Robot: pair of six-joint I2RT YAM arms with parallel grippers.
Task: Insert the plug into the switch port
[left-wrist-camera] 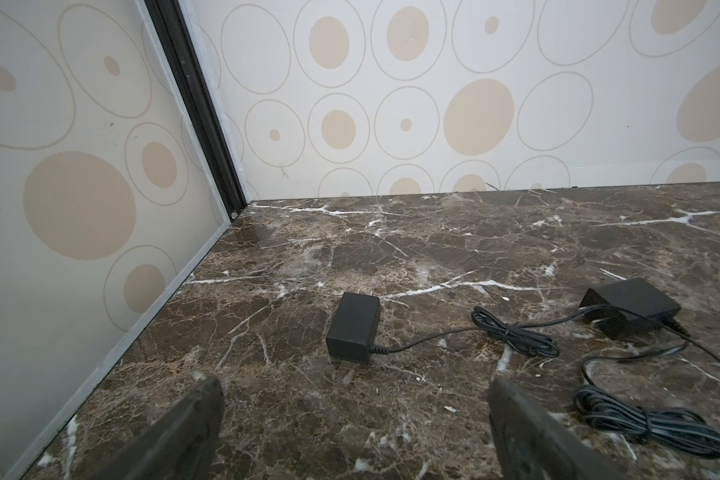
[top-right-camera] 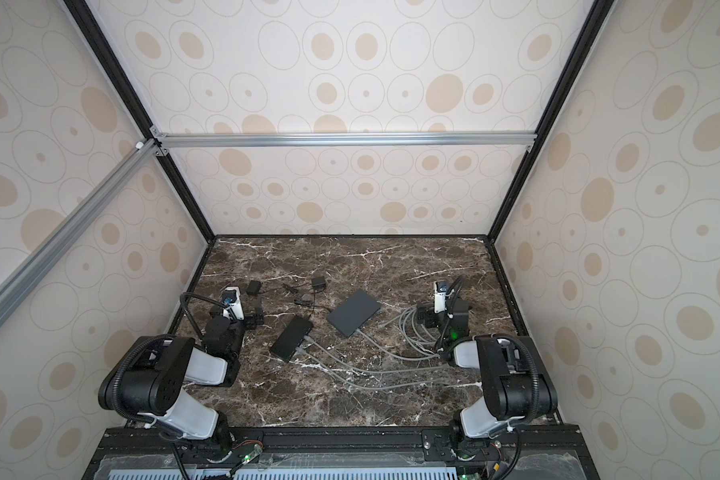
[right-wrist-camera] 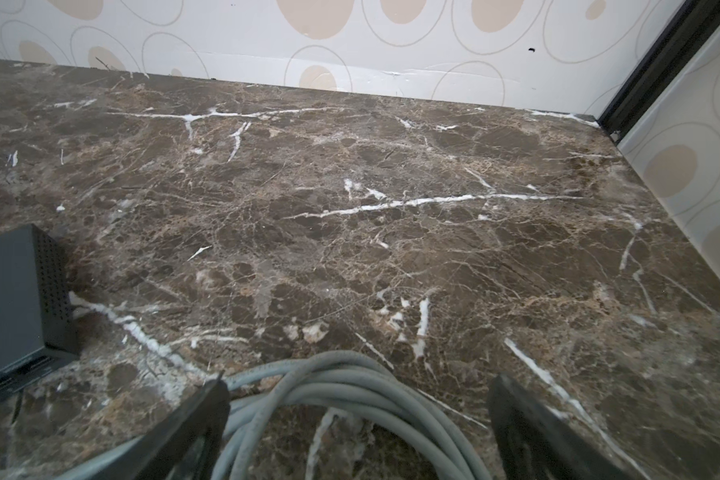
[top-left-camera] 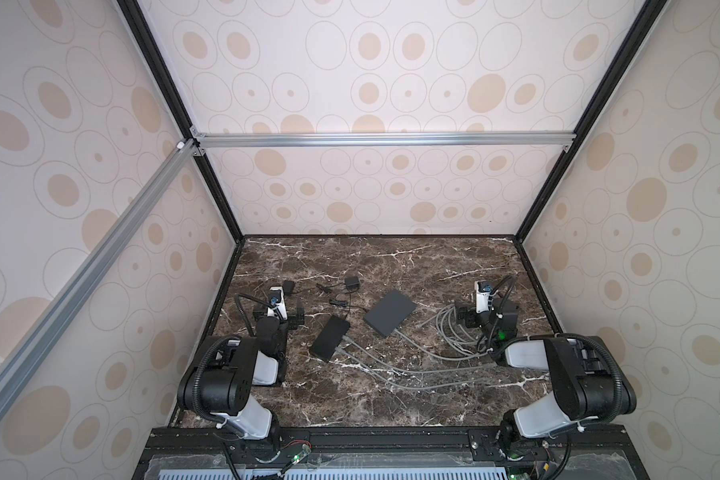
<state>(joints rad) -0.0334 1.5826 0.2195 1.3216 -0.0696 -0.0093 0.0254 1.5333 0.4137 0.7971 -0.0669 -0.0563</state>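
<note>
In both top views, the grey switch [top-left-camera: 390,312] is lying centrally, a black box [top-left-camera: 330,337] sitting at its 8 o'clock. In the left wrist view, the left gripper [left-wrist-camera: 356,388] is gaping wide and empty, facing a power adapter [left-wrist-camera: 353,326] at 12 o'clock. In the right wrist view, the right gripper [right-wrist-camera: 358,388] is spreading wide over grey cables [right-wrist-camera: 308,370], gripping nothing. Insertion is looking unstarted, and the plug is not showing clearly enough to pick out.

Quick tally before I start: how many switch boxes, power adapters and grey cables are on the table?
Switch boxes: 2, the black box and the dark grey box
Black power adapters: 2, the left adapter and the middle adapter
Grey cables: at least 3; the coil is too tangled to be sure
Total: at least 7
</note>
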